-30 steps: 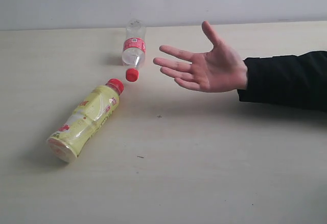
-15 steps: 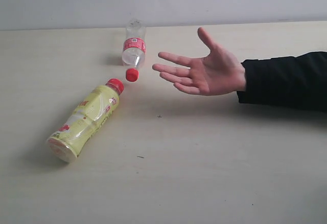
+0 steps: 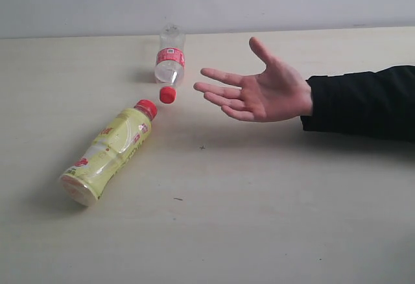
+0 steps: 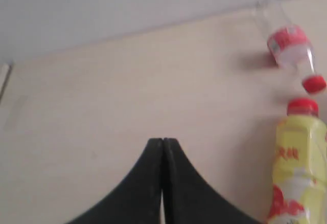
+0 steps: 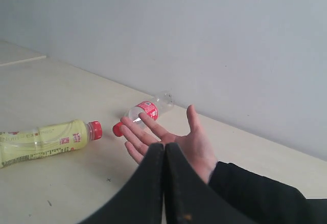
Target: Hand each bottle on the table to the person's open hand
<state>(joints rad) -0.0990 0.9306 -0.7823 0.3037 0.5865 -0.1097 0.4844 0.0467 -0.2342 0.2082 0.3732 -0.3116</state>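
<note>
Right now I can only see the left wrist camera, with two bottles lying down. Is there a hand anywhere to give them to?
Observer: Yes. The exterior view shows the person's open hand, palm up, to the right of the small clear bottle.
Operator: Is it touching that bottle?
Observer: No. Bare table shows between the fingertips and the bottle's red cap.
Operator: What about my other gripper?
Observer: The right gripper is shut and empty, aimed towards the hand.
</note>
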